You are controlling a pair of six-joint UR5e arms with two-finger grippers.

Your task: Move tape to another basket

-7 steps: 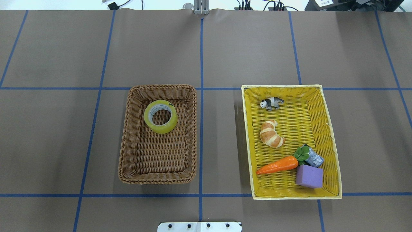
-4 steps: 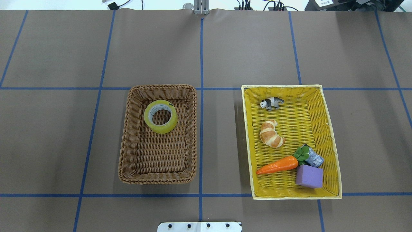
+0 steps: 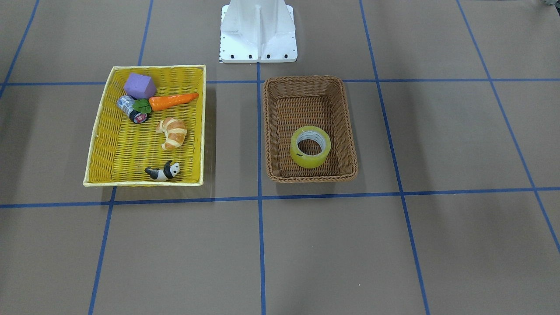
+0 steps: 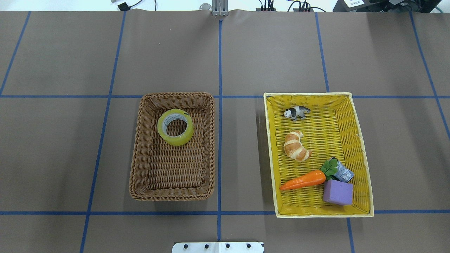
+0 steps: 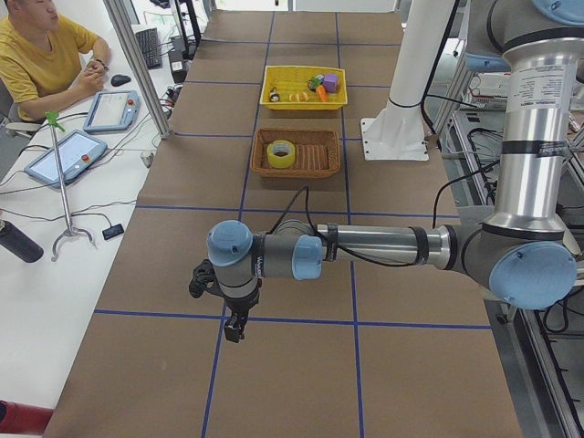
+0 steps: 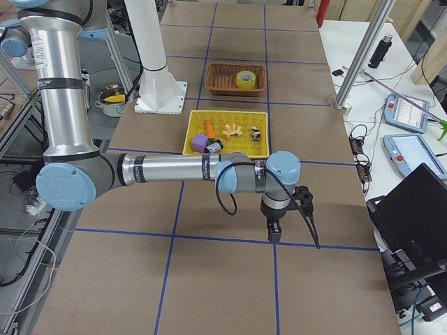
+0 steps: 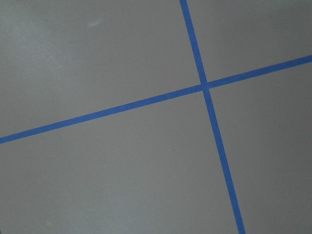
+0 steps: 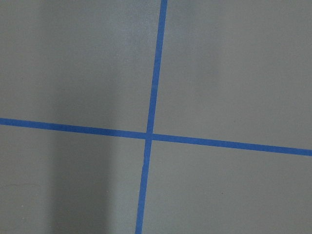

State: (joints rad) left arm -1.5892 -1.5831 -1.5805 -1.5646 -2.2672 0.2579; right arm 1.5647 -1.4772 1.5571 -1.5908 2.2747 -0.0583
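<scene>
Tape (image 4: 175, 127) lies flat, hole up, on the floor of the brown basket (image 4: 137, 165), in the end away from the robot's base, with nothing touching it.

Yellow basket (image 4: 359, 147) sits beside it, apart, holding a carrot (image 4: 302, 180), croissant (image 4: 296, 146), panda toy (image 4: 297, 111), purple block (image 4: 338, 192) and a small can (image 4: 343, 173).

Left gripper (image 5: 234, 327) hangs over the table (image 4: 281, 52), pointing down, well apart from both baskets. Right gripper (image 6: 275, 230) does likewise at the opposite end. Both show only in the side views, small, so I cannot tell whether the fingers are spread or closed — they seem to carry nothing.
</scene>
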